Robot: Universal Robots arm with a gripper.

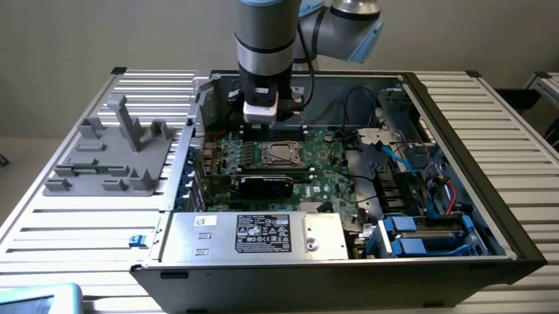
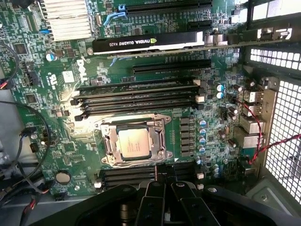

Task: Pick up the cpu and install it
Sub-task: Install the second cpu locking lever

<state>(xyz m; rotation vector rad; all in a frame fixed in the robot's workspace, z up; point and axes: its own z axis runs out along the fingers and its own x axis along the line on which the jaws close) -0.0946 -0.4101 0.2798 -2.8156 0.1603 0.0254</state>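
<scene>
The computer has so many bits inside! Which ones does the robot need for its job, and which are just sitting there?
For the job:
- cpu, sitting in its socket
- gripper, shut, empty

Just there:
- graphics card
- grey fixture
- power supply
- blue drive bays

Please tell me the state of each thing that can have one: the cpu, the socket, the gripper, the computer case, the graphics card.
cpu: lying flat inside the socket, not held.
socket frame: closed around the cpu.
gripper: shut, holding nothing, above the motherboard.
computer case: side open, lying on the table.
graphics card: seated in its slot.
</scene>
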